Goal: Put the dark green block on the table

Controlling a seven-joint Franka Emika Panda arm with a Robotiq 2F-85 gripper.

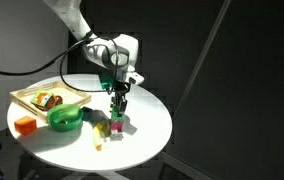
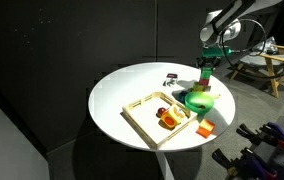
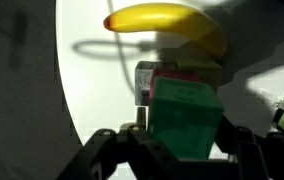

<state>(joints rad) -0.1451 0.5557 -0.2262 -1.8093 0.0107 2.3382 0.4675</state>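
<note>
The dark green block (image 3: 185,118) is a small green cube between my gripper's (image 3: 182,150) two black fingers. My gripper is closing on it. In an exterior view my gripper (image 1: 119,106) hangs just above a pink cube (image 1: 117,125) on the round white table (image 1: 150,118). The wrist view shows the pink cube (image 3: 187,72) directly under the green block. I cannot tell whether the two touch. In an exterior view my gripper (image 2: 206,72) is over the far side of the table (image 2: 122,90), where the block can be made out.
A yellow banana (image 3: 167,25) (image 1: 99,136) lies next to the pink cube. A round green bowl (image 1: 65,118) (image 2: 199,100), a shallow wooden tray (image 1: 40,98) (image 2: 154,118) with items in it and an orange block (image 1: 24,125) (image 2: 204,128) stand nearby.
</note>
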